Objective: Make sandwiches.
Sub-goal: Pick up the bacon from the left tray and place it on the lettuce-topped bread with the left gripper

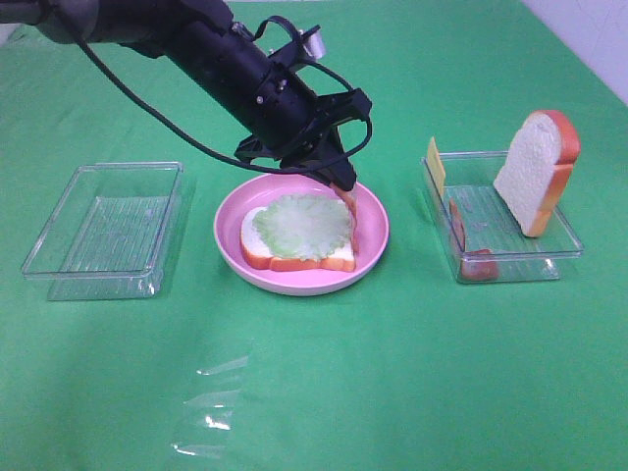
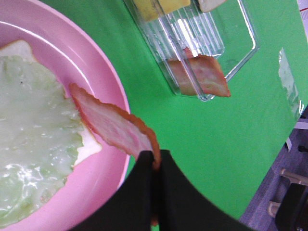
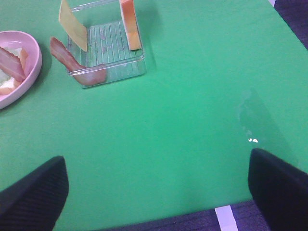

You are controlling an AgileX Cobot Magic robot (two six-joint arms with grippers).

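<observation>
The left gripper (image 1: 339, 184) has its fingers pressed together on one end of a bacon strip (image 2: 113, 126). The strip hangs down at about 3 o'clock of the pink plate (image 1: 294, 285). Its free end touches, or nearly touches, the lettuce (image 1: 304, 224) on the bread slice (image 1: 294, 261); I cannot tell which. This half-made sandwich lies in the middle of the plate. The main risk, I think, is a release too near the rim: the strip could then land half on the plate or slide off the smooth lettuce. Only the very end is pinched, so the strip may also swing, or stick to a pad on release. The right gripper (image 3: 156, 192) is spread wide and empty, well apart from the clear tray (image 1: 510, 263) at 3 o'clock of the plate, which holds the cheese (image 1: 435, 162), a second bacon (image 1: 478, 265) and an upright bread (image 1: 535, 167).
</observation>
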